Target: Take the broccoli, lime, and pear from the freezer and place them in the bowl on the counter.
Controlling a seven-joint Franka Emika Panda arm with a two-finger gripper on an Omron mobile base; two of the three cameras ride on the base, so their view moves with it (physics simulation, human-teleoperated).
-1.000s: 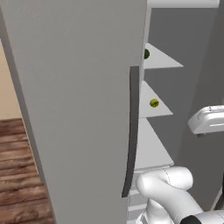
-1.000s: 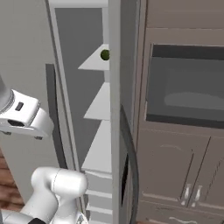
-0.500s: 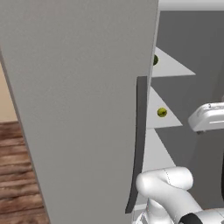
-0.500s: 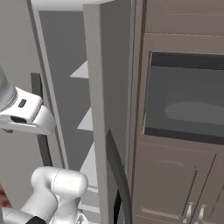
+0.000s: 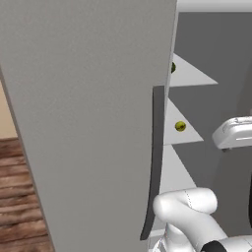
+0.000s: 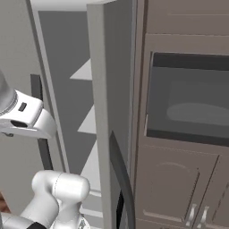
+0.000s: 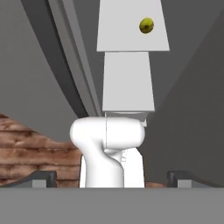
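The tall grey freezer (image 5: 88,113) stands open; 1 small yellow-green round fruit sits on the middle pale shelf (image 5: 183,134), and a dark green item on the shelf above. The gripper (image 7: 112,177) is spread wide, holding nothing.

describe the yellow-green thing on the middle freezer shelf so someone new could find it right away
Start at the tall grey freezer door with its long dark curved handle; past its edge, pale grey shelves are stacked inside. On the middle one sits a small round yellow-green fruit. A darker green item sits one shelf higher, half hidden by the door.
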